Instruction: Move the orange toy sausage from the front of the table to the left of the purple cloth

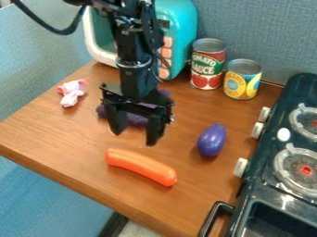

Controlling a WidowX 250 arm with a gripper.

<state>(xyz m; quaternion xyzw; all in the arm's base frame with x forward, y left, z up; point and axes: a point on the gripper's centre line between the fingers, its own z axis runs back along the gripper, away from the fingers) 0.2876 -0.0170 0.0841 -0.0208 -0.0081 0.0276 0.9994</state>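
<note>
The black claw [134,138] hangs over the counter [46,129] with its two fingers spread apart and nothing clamped between them. Behind and partly beneath it lies a dark purple thing [136,120], mostly hidden by the fingers, so its shape is hard to judge. The orange toy sausage [141,167] lies on the wood nearer the camera, slanting down to the right, its upper end just below the claw in view. The purple toy eggplant [212,140] lies to the right, between the sausage and the stove [255,185]. A pink-and-white toy [72,93] sits off to the left; a red-labelled can [208,65] and a yellow-labelled can [243,80] stand at the back beside the turquoise toy microwave [180,28]. For good handling, the smooth, rounded sausage would likely want the fingers square across its middle, since a hold near one end could let it swing or roll. The eggplant's curved sides would call for an even, centred squeeze. Around the hidden purple thing, a straight, slow vertical path should lower the risk of snagging or nudging it.
</note>
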